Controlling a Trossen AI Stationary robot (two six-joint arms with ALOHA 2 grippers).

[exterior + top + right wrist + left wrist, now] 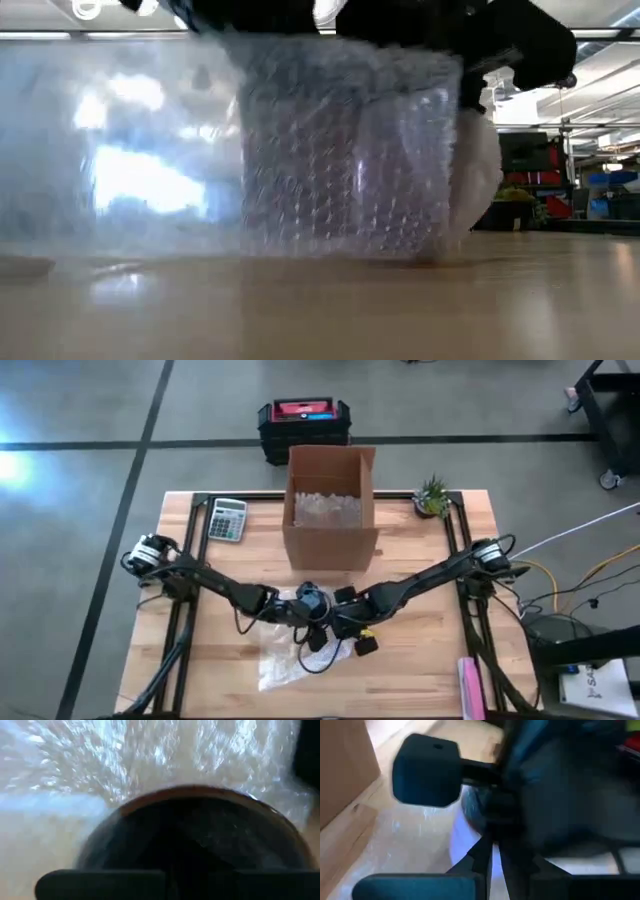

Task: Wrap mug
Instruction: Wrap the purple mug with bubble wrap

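The left tool (290, 610) and the right tool (335, 612) meet just in front of the box (330, 510), near the middle of the counter (420, 670); the mug (311, 601) stands between them, on the bubble wrap (285, 660); in the high view the left tool lies just beside the mug on its left, the right tool just beside it on its right, and whether either tool touches the mug I cannot tell from above; whether the left tool's fingers are wide or narrow I cannot tell, since its wrist view is filled by dark arm parts and one finger (426, 770); the right tool's state I cannot tell either; its wrist view looks straight into the mug's dark opening (195, 845), with wrap (150, 755) beyond the rim; in the low view the wrap (340, 150) stands up as a wall around the mug, under the dark arms; outward from the tools, the wrap spreads over the counter toward its front edge; the box stands open with more wrap inside; a calculator (227, 519) lies to the box's left, a small plant (432, 497) to its right; a pink object (470, 685) lies at the counter's front right; a black case (304, 428) sits on the floor beyond the box.
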